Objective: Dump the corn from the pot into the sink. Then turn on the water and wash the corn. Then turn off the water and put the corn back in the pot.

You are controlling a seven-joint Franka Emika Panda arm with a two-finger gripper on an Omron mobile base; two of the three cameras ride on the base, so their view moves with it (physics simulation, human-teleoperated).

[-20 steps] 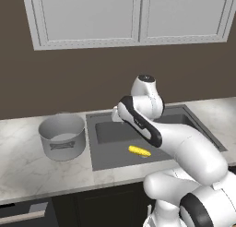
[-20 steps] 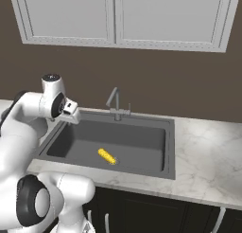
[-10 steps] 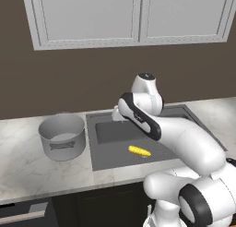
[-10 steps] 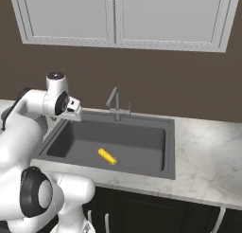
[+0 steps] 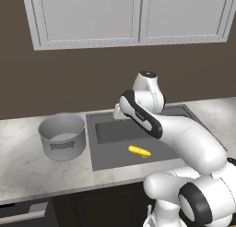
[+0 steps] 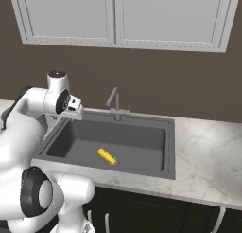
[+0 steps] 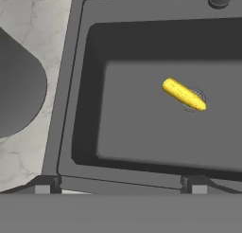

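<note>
Pot point(image 5: 62, 136) stands on counter, left of sink point(image 5: 102, 159). Gripper point(image 7: 120, 188) hovers over sink's left edge, jaws spread wide, holding nothing. Corn point(image 7: 184, 94) lies diagonally, apparently over drain, slanting toward sink's front right.

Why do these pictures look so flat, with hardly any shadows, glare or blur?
Left base view: soft even light, no glare on the pot. Right base view: the sink walls merely darken, and the corn casts no visible shadow. Hand view: sharp throughout, the corn crisp over the drain.
</note>
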